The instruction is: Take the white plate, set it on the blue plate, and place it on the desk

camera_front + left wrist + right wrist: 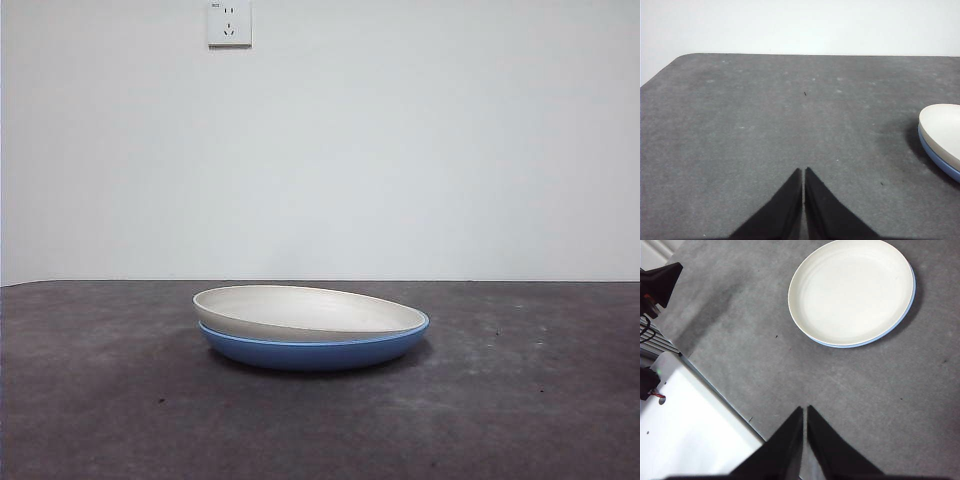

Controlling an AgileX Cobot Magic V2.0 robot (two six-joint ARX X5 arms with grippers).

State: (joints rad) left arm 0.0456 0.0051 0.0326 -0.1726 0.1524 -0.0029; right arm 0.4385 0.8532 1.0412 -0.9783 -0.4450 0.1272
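White plate (300,312) tilted in blue plate (315,353) | desk (520,400) | both tools pressed together, well apart

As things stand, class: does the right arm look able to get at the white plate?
Probably yes. The white plate lies tilted in the blue plate, nothing on or beside it, with bare desk between it and the shut right gripper.

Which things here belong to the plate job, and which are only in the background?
Belong to the job:
- white plate, sitting tilted in the blue plate
- blue plate, underneath it
- desk, under both
- left gripper and right gripper, jaws shut, away from the plates

Only background:
- wall socket
- white wall
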